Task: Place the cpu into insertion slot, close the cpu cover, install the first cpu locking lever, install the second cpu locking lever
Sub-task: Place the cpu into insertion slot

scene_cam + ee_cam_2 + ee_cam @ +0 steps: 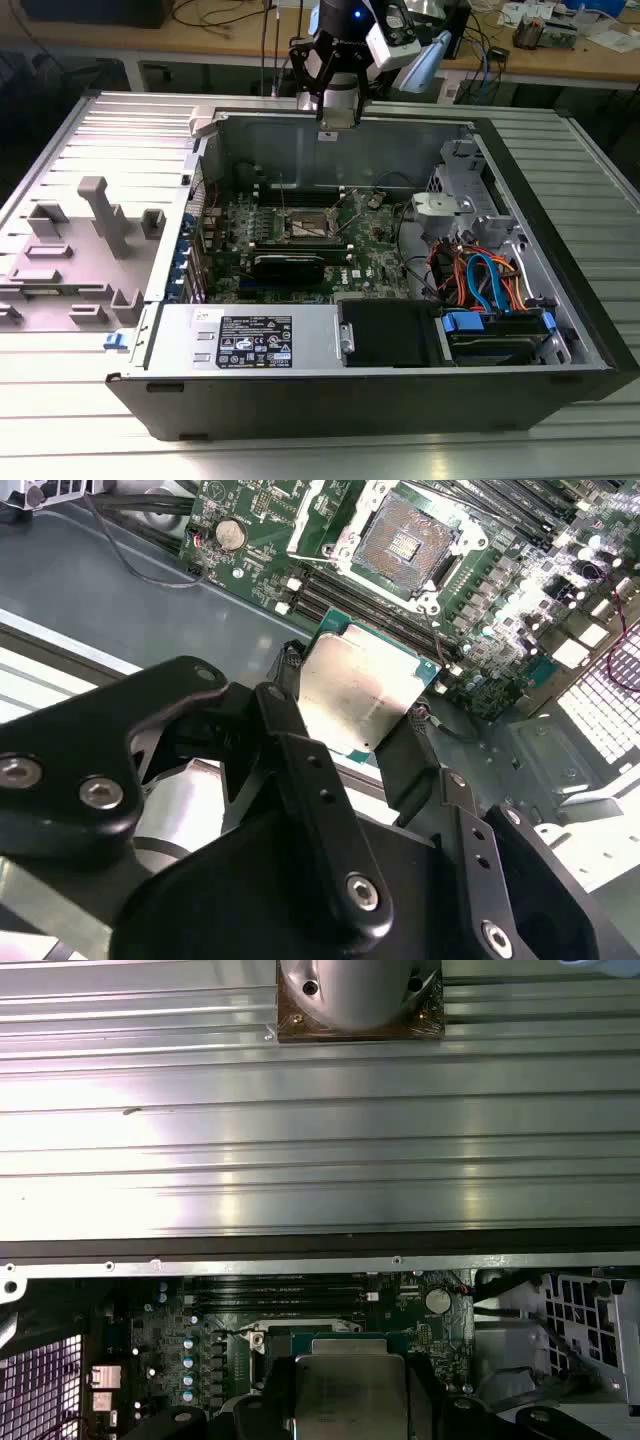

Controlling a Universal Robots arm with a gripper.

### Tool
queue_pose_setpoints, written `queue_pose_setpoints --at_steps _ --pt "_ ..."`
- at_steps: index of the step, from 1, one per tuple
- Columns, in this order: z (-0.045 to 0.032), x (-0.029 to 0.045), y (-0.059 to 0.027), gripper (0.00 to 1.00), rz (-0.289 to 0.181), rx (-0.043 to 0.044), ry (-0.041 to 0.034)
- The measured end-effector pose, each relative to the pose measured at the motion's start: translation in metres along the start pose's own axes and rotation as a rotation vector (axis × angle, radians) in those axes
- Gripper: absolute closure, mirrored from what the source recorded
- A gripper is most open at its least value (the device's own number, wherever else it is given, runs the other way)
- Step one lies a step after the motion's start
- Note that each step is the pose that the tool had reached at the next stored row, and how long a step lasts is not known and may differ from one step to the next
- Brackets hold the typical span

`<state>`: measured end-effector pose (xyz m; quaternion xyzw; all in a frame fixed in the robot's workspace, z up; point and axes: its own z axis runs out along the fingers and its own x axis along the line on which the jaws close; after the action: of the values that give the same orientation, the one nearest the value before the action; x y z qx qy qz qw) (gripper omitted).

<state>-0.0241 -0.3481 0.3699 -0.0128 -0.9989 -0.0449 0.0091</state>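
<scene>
My gripper (338,118) hangs over the back wall of the open computer case, above and behind the motherboard. It is shut on the cpu (355,690), a flat square chip with a dull silver top and a green edge, clamped between two black fingers (290,730). The cpu (348,1395) also appears in the first wrist view, in front of the board. The insertion slot (405,538) lies open on the green board, its dark pin field bare, and sits near the board's middle (308,228). The cpu cover (312,528) stands folded up beside the slot.
Long black memory slots (380,615) run beside the socket. A power supply (250,338) and a drive bay with blue and orange cables (480,285) fill the case's front. A grey fixture tray (80,250) lies on the exterior view's left. The ribbed metal table (300,1140) surrounds the case.
</scene>
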Motion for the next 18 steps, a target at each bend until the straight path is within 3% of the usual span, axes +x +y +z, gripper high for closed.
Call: queue_pose_setpoints --at_steps 18 --pt "-0.0003 -0.0001 -0.0030 0.45 0.000 0.0013 0.0000"
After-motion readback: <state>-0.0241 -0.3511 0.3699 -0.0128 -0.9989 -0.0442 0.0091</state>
